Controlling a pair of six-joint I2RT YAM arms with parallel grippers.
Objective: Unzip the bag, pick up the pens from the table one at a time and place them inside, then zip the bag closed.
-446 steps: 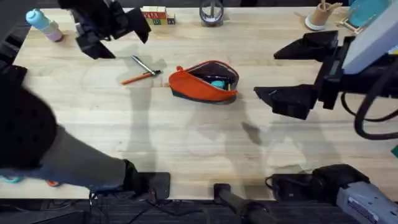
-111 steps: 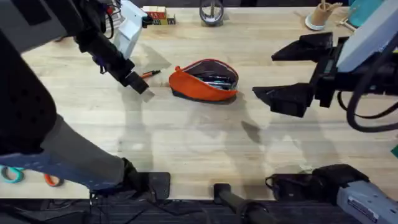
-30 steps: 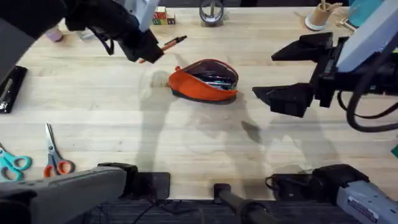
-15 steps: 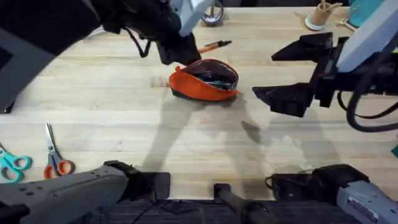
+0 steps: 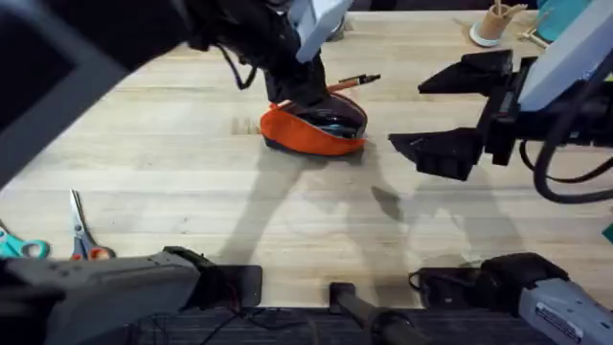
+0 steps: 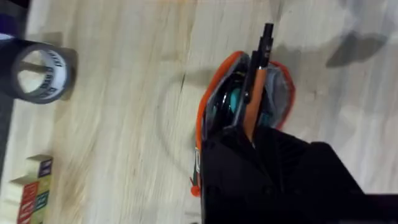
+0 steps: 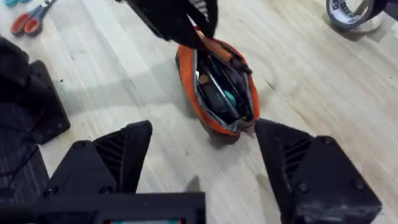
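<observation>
Over the open bag point(image 5: 316, 126), mid-tabletop point(image 5: 192, 192), the left fingers point(image 5: 311, 94) are closed on the orange pen point(image 5: 352, 82), which lies nearly flat, its dark tip sticking out right, beyond the bag's far rim.

Risks, judged:
- Released at this angle, the pen could bridge the rim or roll off to the far right, since its tip overhangs the mouth.
- The mouth is narrow and already holds items; a pen left proud would foul the zipper.
- The left arm pressing down could shove or tip the bag; nothing steadies it.

Right fingers point(image 7: 202, 158) hang wide open and empty, right of the bag, apart from it.

Count: one bag; one orange pen in hand; a silvery stick inside the bag, probably the second pen. Scissors point(image 5: 77, 230): two pairs, near left. Tape roll point(image 6: 40, 71): one.
</observation>
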